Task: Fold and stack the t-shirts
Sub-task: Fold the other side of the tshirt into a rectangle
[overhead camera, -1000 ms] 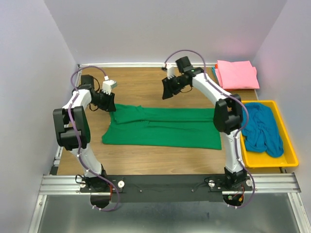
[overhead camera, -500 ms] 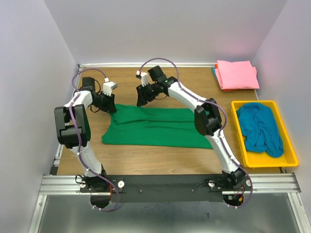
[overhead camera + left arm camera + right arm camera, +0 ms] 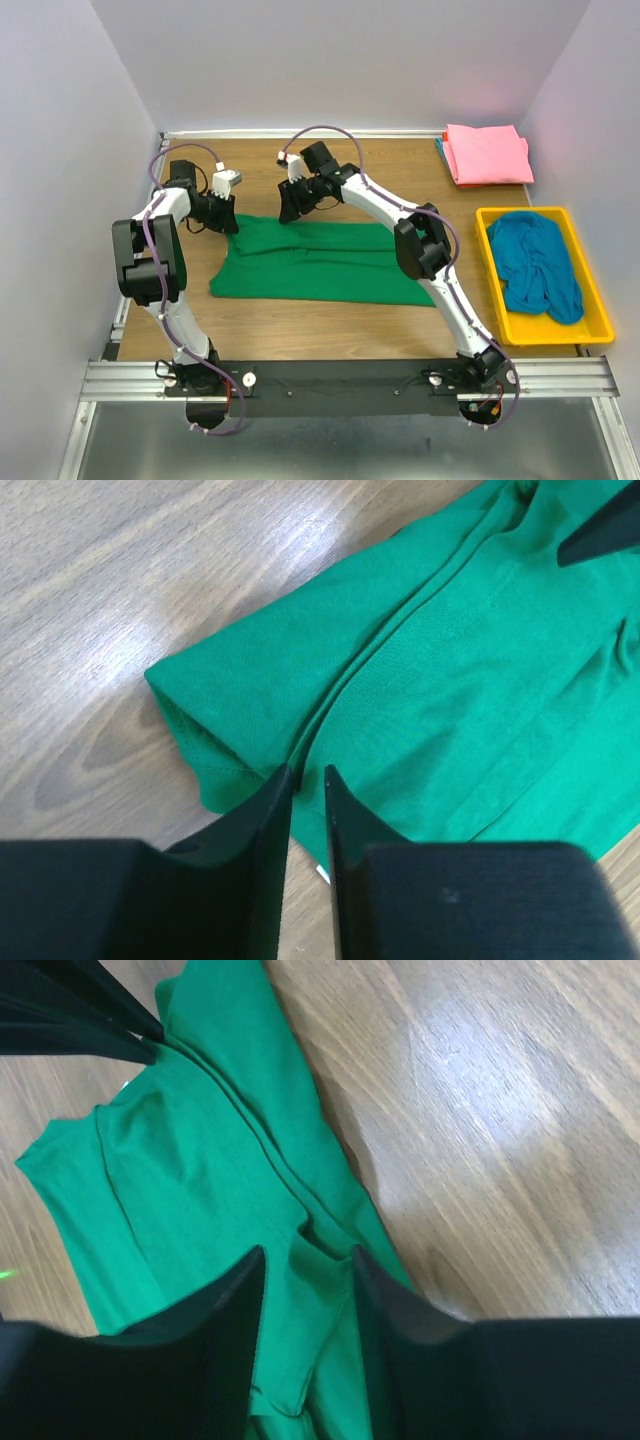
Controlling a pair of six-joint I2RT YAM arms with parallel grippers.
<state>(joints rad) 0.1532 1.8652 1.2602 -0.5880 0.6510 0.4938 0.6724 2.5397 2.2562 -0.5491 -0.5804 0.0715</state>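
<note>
The dark green t-shirt [image 3: 320, 262] lies folded into a long band across the middle of the table. My left gripper [image 3: 224, 213] sits at its back left corner; in the left wrist view its narrow jaws [image 3: 305, 772] are closing around a ridge of the green fabric [image 3: 450, 680]. My right gripper [image 3: 290, 207] hovers open over the shirt's back edge, a small wrinkle of green cloth [image 3: 180, 1180] between its fingers [image 3: 308, 1255]. A folded pink t-shirt [image 3: 487, 153] rests at the back right. The teal-blue t-shirt [image 3: 540, 262] lies crumpled in the tray.
The yellow plastic tray [image 3: 555, 336] stands along the right edge of the table. The right arm stretches diagonally over the green shirt's right half. Bare wood shows behind and in front of the shirt. Walls close in on three sides.
The right gripper has swung from the back middle leftward and down to the green shirt's back edge, close to the left gripper. The left arm has stayed put.
</note>
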